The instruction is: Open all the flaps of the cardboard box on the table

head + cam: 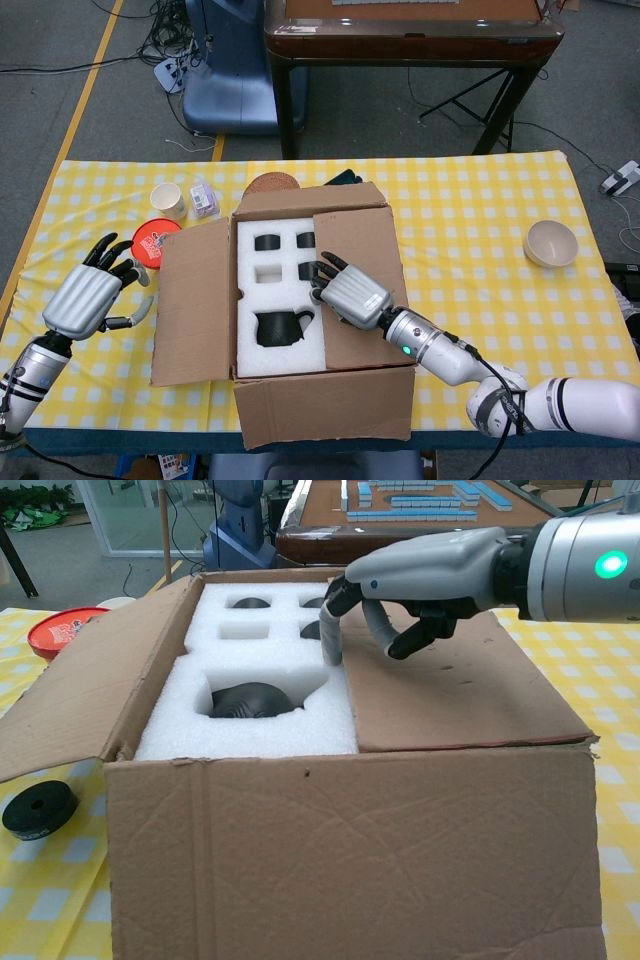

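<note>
The cardboard box [325,405] stands mid-table. Its left flap [195,300] is folded out, its back flap [310,198] is folded out backward, and its front flap hangs down. The right flap [362,250] still lies flat over the box's right half, also seen in the chest view [460,690]. White foam [250,735] inside holds a black teapot [282,325] and cups. My right hand [350,292] hovers over the right flap's inner edge, fingers apart; one fingertip [331,652] points down at that edge. My left hand [85,297] is spread open over the table, left of the box, holding nothing.
A red dish [155,240], a paper cup [167,200] and a small packet [205,198] sit at the back left. A beige bowl [551,243] stands far right. A black roll [38,808] lies beside the box's front left corner.
</note>
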Available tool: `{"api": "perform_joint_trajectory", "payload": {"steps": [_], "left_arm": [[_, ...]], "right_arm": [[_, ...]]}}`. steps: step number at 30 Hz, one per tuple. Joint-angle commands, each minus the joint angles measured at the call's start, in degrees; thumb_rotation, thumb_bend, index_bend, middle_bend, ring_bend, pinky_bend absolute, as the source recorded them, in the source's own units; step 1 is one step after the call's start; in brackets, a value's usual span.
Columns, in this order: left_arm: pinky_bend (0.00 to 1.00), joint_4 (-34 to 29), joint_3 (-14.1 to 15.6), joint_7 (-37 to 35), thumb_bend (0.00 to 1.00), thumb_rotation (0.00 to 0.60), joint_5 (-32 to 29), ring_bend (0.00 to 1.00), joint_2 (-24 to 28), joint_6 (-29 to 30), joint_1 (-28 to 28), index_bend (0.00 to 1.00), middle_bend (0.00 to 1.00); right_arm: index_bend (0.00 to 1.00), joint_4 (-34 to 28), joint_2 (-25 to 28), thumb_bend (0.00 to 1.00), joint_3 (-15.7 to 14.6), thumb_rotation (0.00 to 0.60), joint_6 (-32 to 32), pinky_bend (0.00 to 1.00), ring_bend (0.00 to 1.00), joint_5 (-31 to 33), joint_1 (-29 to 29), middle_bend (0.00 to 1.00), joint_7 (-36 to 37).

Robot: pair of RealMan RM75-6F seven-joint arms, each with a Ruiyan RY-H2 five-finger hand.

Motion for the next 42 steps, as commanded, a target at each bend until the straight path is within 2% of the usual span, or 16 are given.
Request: {"api": "perform_joint_trajectory", "payload": {"steps": [1,14,33,42], "left_arm": [[0.00,0.08,-0.07,0.01,0.43,0.104,0.00,0.12,-0.08,0.03,-0.01,0.53,0.38],[0.00,0.48,-0.71,0.14,0.43,0.104,-0.42,0.12,-0.45,-0.25,-0.34,0.53,0.38],[0.00,0.00,-1.42,0.33,0.43,0.104,-0.50,0.12,-0.31,-0.51,-0.92,0.53,0.38],[0.00,-1.27,-1.84,1.31,0.43,0.105,-0.34,0.12,0.21,-0.55,-1.30,0.53,0.38]], "right_arm": [[0.40,0.11,0.29,1.00,-0.40,0.600,0.13,0.04,0.08,-0.30,-0.18,0.35,0.22],[0.41,-2.09,3.35,1.00,-0.08,0.600,4.44,0.04,0.09,-4.59,-2.66,0.35,3.98],[0.41,-9.18,13.96,1.00,0.72,0.600,14.76,0.04,0.10,-12.31,-10.56,0.37,9.05],[0.41,-10.93,17.36,1.00,1.21,0.600,19.03,0.04,0.11,-14.85,-14.17,0.37,11.12]]}}
